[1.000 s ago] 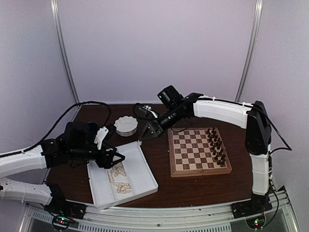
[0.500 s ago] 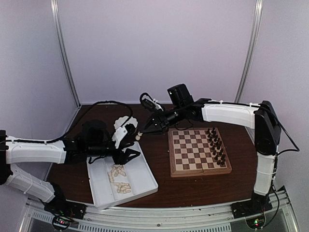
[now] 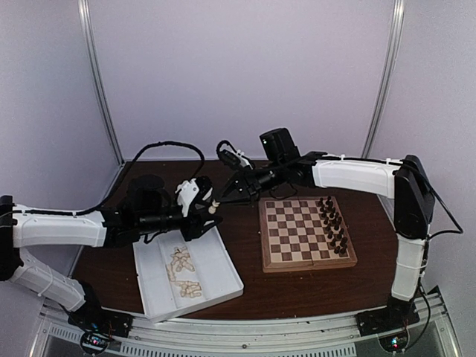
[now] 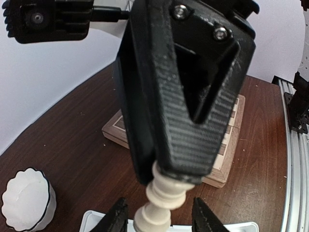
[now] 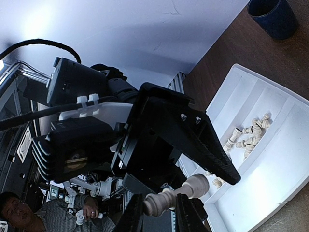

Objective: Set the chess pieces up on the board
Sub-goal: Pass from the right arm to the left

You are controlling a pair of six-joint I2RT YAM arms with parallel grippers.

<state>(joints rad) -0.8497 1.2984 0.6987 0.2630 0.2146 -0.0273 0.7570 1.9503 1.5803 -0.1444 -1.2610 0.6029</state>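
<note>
**Left of the board, one piece between two grippers**

Over the far end of the tray, up in the air, I see a cream piece held by my right gripper, whose fingers are clamped on its base end. On the left wrist camera the head of the piece points down between the fingers of my left gripper. Those jaws flank the head with a gap on each side, so they are parted and not gripping it.

The board lies on the table to the right, well apart from the piece. Dark pieces stand in two rows along its right side. More cream pieces lie loose in one channel of the tray. A white fluted bowl sits on the table near the tray's far end.
</note>
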